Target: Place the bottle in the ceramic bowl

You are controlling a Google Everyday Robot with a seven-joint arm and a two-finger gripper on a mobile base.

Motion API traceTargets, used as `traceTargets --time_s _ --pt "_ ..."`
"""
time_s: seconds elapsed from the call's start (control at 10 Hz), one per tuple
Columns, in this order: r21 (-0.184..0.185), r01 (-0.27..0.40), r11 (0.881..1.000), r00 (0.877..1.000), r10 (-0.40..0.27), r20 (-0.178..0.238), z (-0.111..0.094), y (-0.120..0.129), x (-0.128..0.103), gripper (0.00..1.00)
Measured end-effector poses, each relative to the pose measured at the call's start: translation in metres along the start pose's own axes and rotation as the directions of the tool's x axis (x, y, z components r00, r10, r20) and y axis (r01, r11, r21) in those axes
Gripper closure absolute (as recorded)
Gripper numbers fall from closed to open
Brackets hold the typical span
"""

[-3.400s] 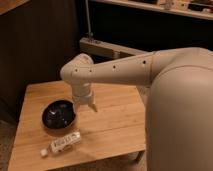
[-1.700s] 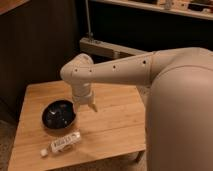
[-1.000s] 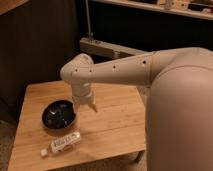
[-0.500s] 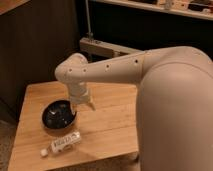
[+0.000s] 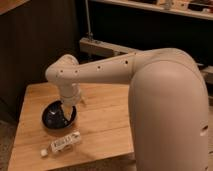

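The bottle [image 5: 62,144] lies on its side on the wooden table [image 5: 107,125] near the front edge, white cap toward the left. The ceramic bowl [image 5: 52,118] sits just behind it, dark and glossy, at the table's left. My gripper [image 5: 67,111] hangs down from the white arm [image 5: 100,72] over the bowl's right rim, above and behind the bottle, not touching it. It holds nothing.
A dark wooden wall panel [image 5: 35,45] stands behind the table at the left. A metal frame with an upright pole [image 5: 89,30] stands at the back. My large white arm body [image 5: 170,110] fills the right side of the view.
The arm has shifted left, bringing the gripper from beside the bowl's right edge to over its rim. The bottle and bowl have not moved.
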Motion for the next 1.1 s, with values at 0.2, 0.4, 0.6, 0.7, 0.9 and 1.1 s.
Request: traceTargets --time_s 0.2,0.4,0.6,0.7,0.9,1.1 --pt "-0.026 0.225 0.974 0.973 -0.223 0.060 -0.004 0.010 -0.008 0.35" --pt "-0.026 0.337 0.941 0.938 -0.333 0.097 -0.007 0.015 -0.013 0.35" --pt "-0.023 0.389 0.921 0.916 -0.384 0.113 -0.009 0.018 -0.015 0.35" --pt "-0.012 0.388 0.921 0.917 -0.385 0.108 -0.010 0.019 -0.017 0.35" --pt "-0.037 0.470 0.882 0.881 -0.465 0.085 0.004 0.039 -0.026 0.35" --pt "-0.060 0.564 0.824 0.825 -0.558 0.094 0.016 0.067 -0.021 0.35"
